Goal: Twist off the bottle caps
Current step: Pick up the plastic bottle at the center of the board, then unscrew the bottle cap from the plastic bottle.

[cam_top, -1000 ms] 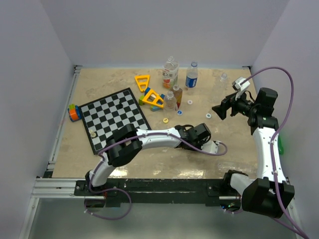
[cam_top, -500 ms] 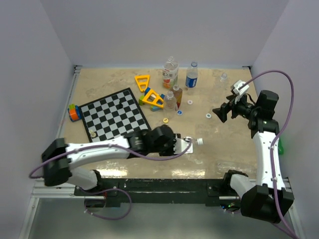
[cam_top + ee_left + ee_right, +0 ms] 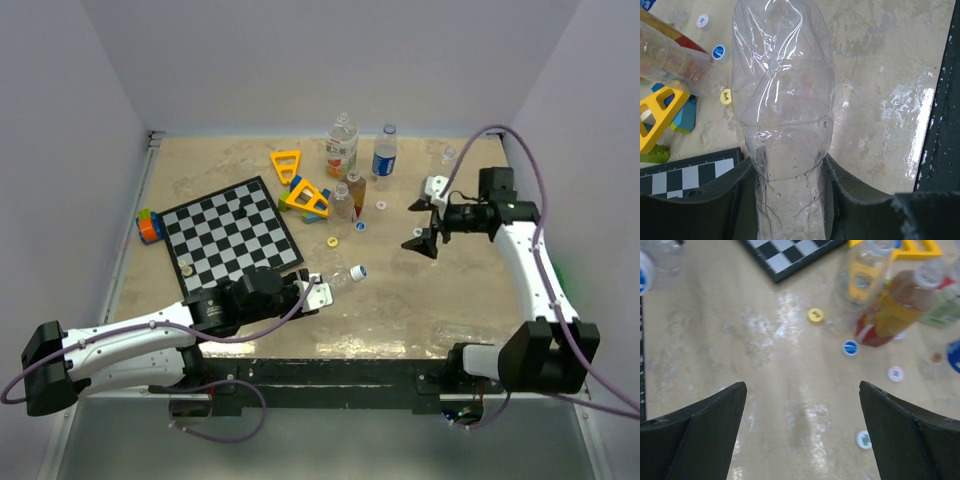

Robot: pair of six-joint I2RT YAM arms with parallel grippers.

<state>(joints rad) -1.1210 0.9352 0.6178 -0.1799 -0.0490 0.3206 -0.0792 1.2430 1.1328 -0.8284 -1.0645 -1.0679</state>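
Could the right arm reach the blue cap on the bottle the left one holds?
Probably yes. The right gripper is open, and only bare table lies between it and the blue cap on the clear bottle.

We found a black-and-white chequered board (image 3: 232, 237) on the mottled tan table (image 3: 470, 290). Off its far right corner lay yellow triangular frames (image 3: 287, 163), then an orange-labelled bottle (image 3: 341, 150) and a blue-labelled bottle (image 3: 385, 158). Right of the board sat a yellow cap (image 3: 332, 241), a blue cap (image 3: 360, 226) and a clear bottle (image 3: 340, 277); left of it, an orange, blue and green toy (image 3: 149, 226).
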